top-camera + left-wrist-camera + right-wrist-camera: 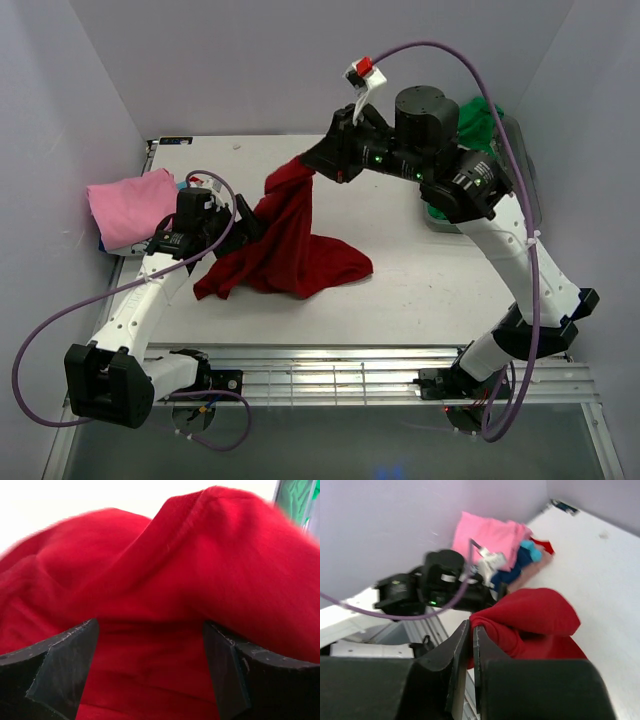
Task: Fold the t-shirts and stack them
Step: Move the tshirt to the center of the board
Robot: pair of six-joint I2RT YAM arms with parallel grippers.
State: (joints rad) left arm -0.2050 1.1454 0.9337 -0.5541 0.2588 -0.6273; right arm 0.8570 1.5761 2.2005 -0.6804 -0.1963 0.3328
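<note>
The red shirt [290, 250] lies in the middle of the table [430, 290] in the top view. Most of it is a crumpled heap, and one part is drawn up toward the upper centre of the frame. The right gripper [308, 163] holds that raised part. In its wrist view the two fingers stand almost together, with a fold of red cloth pinched at their tips. Below the grip the cloth hangs down and spreads over the table toward the lower left and lower right.

The left gripper [248, 220] sits at the left edge of the heap with its jaws wide apart. Red cloth fills its wrist view. The two black fingers [65, 655] stand at the lower left and lower right of that frame. The shirt lies between and beyond them, and they do not clamp it.

At the left edge of the top view a folded pink shirt [130, 205] tops a small pile beside the wall. In the right wrist view the pile sits in the upper middle of the frame. A blue shirt [517, 567] shows under the pink one, and a peach shirt [540, 566] shows at the bottom edge.

At the upper right of the top view a green shirt [482, 120] is bunched in a clear tub [528, 190]. The right arm partly hides both.
</note>
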